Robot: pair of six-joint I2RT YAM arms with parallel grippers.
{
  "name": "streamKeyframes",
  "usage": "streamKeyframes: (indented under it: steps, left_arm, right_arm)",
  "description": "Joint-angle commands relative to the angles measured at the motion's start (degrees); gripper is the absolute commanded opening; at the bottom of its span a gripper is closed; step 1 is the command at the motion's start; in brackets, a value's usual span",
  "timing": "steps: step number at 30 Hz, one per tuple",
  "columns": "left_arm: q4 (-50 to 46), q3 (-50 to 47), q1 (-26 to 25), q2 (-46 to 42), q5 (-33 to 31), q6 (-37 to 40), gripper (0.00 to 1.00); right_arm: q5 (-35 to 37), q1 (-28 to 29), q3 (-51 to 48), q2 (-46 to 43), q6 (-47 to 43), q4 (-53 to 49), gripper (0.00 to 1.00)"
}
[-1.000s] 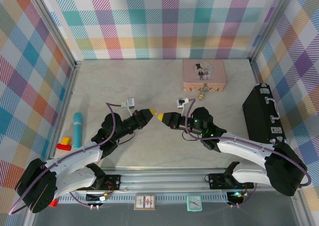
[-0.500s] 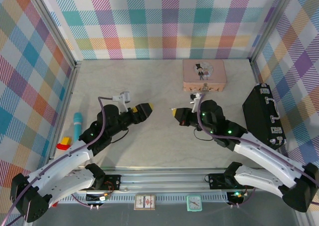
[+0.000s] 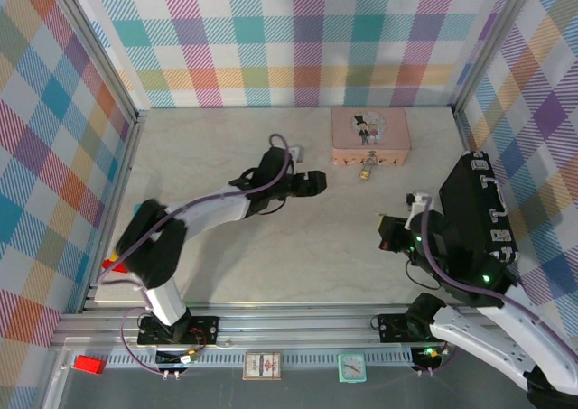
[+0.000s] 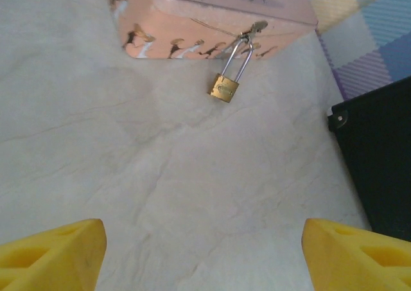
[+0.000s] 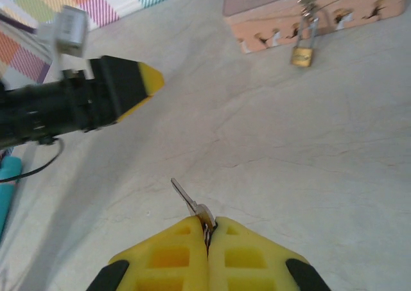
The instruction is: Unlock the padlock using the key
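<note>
L gripper has swung to upper centre and its jaws now stand wide apart, empty, facing padlock, which hangs from pink tin at frame top. R gripper has pulled back to lower right, clamped on key. Prob. L steadies the lock next.

Padlock shiny brass metal; key silver metal; table matt marbled.

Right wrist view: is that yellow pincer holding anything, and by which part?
The right pincer is shut on a silver key, pinching its head so the blade pokes forward. The left pincer is open and empty.
</note>
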Motion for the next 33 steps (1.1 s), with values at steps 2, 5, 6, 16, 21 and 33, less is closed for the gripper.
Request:
streamKeyframes:
  steps: [2,5,6,16,21,33]
  left_arm:
    - [1.6,11.2,-3.5,9.8,3.3,3.8,0.77]
    - [1.7,17.3,-5.1,16.3,1.9,4.9,0.76]
    - [1.9,19.3,-5.4,18.3,1.5,5.0,0.76]
    - [-1.9,37.2,-6.8,34.4,-5.7,5.3,0.67]
    - [-5.3,44.6,-7.0,40.0,-10.8,5.8,0.64]
    - [-13.3,61.2,-7.3,51.1,-16.9,1.4,0.64]
  right_arm:
    - [6.2,-0.3,1.2,-5.2,-0.7,-6.4,0.00]
    - [7.6,-0.3,0.4,-8.3,-0.9,-6.3,0.00]
    - [7.9,-0.3,0.0,-9.2,-1.0,-6.1,0.00]
    - [9.2,-0.3,-1.4,-13.9,-3.0,-6.4,0.00]
    - [8.8,-0.3,-2.1,-15.2,-3.5,-6.4,0.00]
    - [6.5,-0.3,-4.3,-15.4,-3.3,-4.5,0.00]
